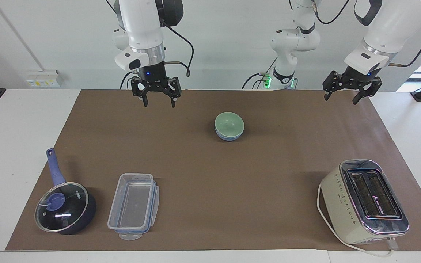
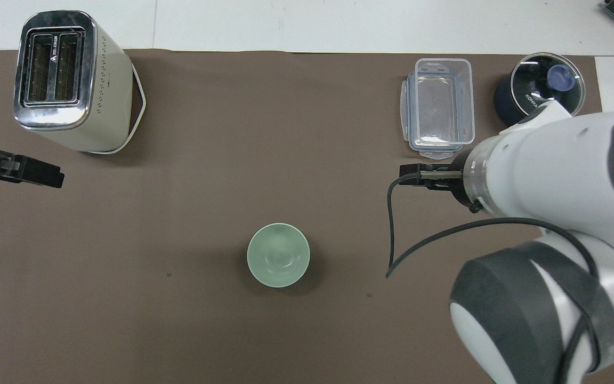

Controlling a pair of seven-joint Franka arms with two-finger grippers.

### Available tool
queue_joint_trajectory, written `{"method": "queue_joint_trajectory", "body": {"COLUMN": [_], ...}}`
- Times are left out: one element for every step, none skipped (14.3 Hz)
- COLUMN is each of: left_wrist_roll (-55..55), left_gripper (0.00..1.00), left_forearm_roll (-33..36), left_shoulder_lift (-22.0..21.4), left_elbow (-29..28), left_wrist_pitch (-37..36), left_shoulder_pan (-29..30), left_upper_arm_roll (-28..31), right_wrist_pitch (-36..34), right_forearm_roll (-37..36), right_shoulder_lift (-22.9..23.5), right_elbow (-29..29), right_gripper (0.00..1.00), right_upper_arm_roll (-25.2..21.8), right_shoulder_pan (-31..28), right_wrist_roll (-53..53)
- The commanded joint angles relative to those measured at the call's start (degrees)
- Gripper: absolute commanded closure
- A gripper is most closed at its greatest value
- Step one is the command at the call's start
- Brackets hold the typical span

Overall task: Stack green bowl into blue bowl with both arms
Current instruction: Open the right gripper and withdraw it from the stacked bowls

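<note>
Facing view shows both arms raised at the robots' end of the counter (image 1: 24, 120). The right gripper (image 1: 155, 95) hangs over the brown mat (image 1: 210, 175), its fingers spread apart and holding nothing. The left gripper (image 1: 351, 91) hangs over the mat's edge toward the left arm's end, fingers likewise spread and empty. Farther out, about midway between the two arms' ends, the green bowl (image 1: 229, 122) sits nested inside the blue bowl (image 1: 228, 137), whose rim shows just beneath it; both stand upright on the mat, well apart from either gripper. Farthest from the robots stand a toaster (image 1: 364, 201) toward the left arm's end, and a clear plastic container (image 1: 133, 205) beside a lidded saucepan (image 1: 64, 208) toward the right arm's end.
</note>
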Motion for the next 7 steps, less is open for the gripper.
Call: {"method": "queue_joint_trajectory", "body": {"left_wrist_roll": [-0.3, -0.2, -0.3, -0.3, -0.4, -0.4, -0.3], "left_gripper": [0.00, 0.00, 0.00, 0.00, 0.00, 0.00, 0.00], "left_forearm_roll": [-0.5, -0.5, -0.5, -0.5, -0.5, -0.5, -0.5], "left_shoulder_lift": [-1.2, -1.2, -1.2, -1.2, -1.2, -1.2, -1.2], "left_elbow": [-1.3, -1.3, -1.3, -1.4, -1.4, -1.4, -1.4], "left_wrist_pitch": [-0.3, -0.2, -0.2, -0.3, -0.3, -0.3, -0.3], "left_shoulder_pan": [0.7, 0.6, 0.6, 0.6, 0.7, 0.7, 0.7], "left_upper_arm_roll": [-0.2, -0.3, -0.3, -0.3, -0.3, -0.3, -0.3], "right_wrist_pitch": [-3.8, -4.7, -5.7, -6.8, -7.7, -7.9, -8.0], "right_forearm_roll": [0.0, 0.5, 0.7, 0.6, 0.6, 0.6, 0.7], "right_shoulder_lift": [-1.3, -2.1, -2.7, -3.0, -3.1, -3.8, -4.1], "right_elbow": [2.1, 2.1, 2.1, 2.1, 2.0, 1.5, 1.2], "right_gripper": [0.00, 0.00, 0.00, 0.00, 0.00, 0.00, 0.00], "right_upper_arm_roll": [-3.8, -5.6, -7.4, -9.0, -10.8, -12.7, -14.1], "right_shoulder_pan": [-0.4, -0.4, -0.4, -0.4, -0.4, -0.4, -0.4], "right_wrist_roll": [0.3, 0.2, -0.4, -2.5, -5.7, -9.0, -12.6]}}
